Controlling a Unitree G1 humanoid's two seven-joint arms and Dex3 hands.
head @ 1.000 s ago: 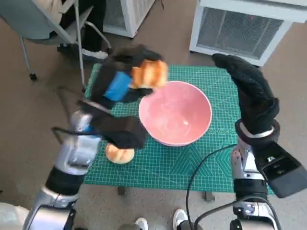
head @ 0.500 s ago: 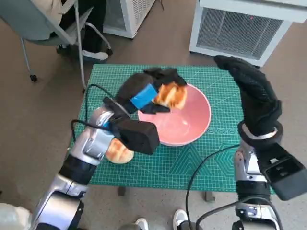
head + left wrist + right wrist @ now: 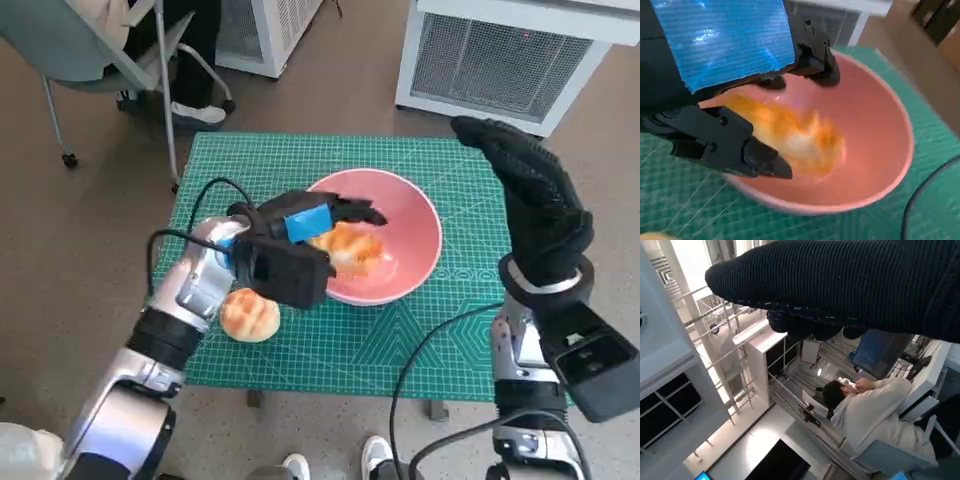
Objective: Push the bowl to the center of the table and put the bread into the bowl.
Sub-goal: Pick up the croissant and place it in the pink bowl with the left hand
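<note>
We see a pink bowl (image 3: 385, 240) sitting near the middle of the table (image 3: 440, 330), which has a green mat on top. Our left robot hand (image 3: 310, 222) is black with blue tape on its back, and it reaches over the near rim of the bowl. A golden piece of bread (image 3: 348, 248) lies inside the bowl, just under that robot hand. In the left wrist view the bread (image 3: 800, 137) looks blurry, and the black fingers (image 3: 747, 152) are spread around it, and the left robot hand has let it go. A second bread roll (image 3: 250, 315) sits on the green mat beside the bowl, close to our left arm.

Our right robot hand (image 3: 530, 200) wears a black knitted glove. It is held up over the right side of the table, holding nothing, with its fingers stretched out flat. In the right wrist view we see a person (image 3: 867, 412) sitting on a chair.
</note>
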